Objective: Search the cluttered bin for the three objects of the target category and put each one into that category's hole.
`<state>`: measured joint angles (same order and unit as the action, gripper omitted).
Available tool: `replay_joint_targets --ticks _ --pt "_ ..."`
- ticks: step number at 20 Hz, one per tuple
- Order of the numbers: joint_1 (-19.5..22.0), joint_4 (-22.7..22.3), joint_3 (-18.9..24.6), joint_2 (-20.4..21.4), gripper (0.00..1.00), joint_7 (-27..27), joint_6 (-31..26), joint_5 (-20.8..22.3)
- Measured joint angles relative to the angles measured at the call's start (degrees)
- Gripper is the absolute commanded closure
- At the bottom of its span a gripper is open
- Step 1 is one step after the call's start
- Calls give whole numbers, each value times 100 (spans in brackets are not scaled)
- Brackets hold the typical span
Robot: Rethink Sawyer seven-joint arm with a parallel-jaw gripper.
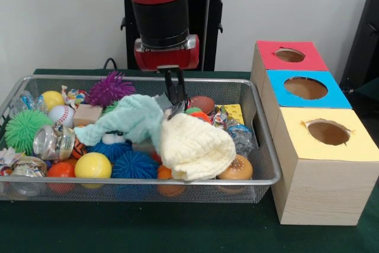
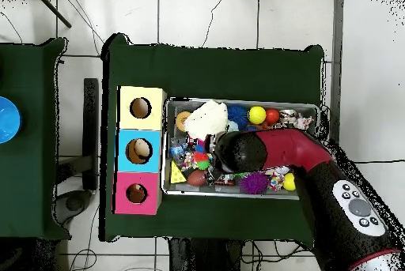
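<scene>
The gripper (image 1: 174, 100) looks closed low in the bin (image 1: 269, 173), whether on anything is unclear. It may snag the cream hat (image 1: 195, 145) or mint cloth (image 1: 133, 119), dragging clutter along

Hand (image 1: 174, 103) tips behind cloths, grip perhaps unreadable; arm hides bin (image 2: 242, 193) middle overhead.

- From my end the front view is evenly lit and fairly bright, soft light from above, no harsh glare.
- Only a faint soft shadow on the green table (image 1: 177, 229) right under the bin (image 1: 136, 182).
- Small shiny highlights on the yellow ball (image 1: 93, 166) inside the bin, and on the bin's rim.
- Front view looks slightly soft overall, fine mesh smears a bit.
- Overhead view: floor tiles (image 2: 213, 15) beyond the bin look washed out, table very dark, arm (image 2: 316, 181) above the bin a bit blurry.
</scene>
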<state>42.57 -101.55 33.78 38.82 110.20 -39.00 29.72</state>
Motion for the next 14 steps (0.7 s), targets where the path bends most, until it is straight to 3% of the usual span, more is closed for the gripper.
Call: replay_joint_targets --ticks 14 --pt "-327 -142 -170 114 100 0 1 -122"
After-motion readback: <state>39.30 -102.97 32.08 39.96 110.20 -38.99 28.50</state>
